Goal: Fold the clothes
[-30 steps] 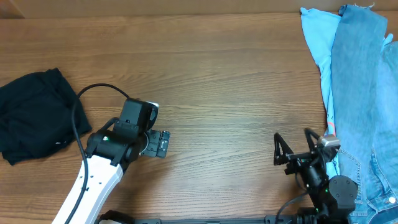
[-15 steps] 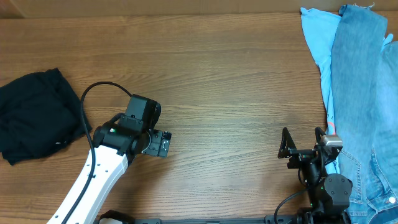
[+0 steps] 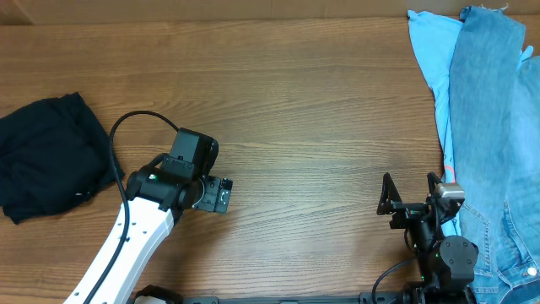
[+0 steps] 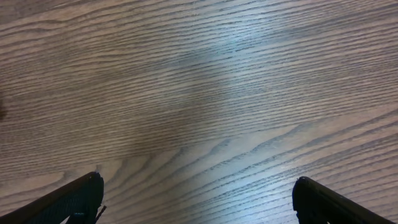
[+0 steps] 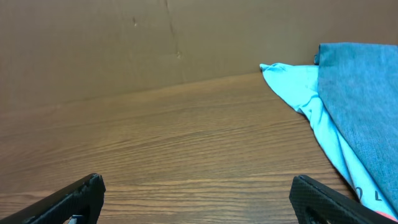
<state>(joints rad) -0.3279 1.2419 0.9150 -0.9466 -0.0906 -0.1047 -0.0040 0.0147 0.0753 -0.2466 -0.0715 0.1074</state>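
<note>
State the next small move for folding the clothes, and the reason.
Probably move the right end effector toward the light-blue garment beside it: it and the left end effector are open and empty, and no garment lies on the table between them.

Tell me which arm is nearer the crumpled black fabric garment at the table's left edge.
Left. The left arm sits just right of the crumpled black fabric garment; the right arm is far off, beside the denim-blue fabric garment.

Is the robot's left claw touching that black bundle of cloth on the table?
Apart. The overhead view shows the left gripper over the bare table, well clear of the black garment; its wrist view shows only wood.
</note>
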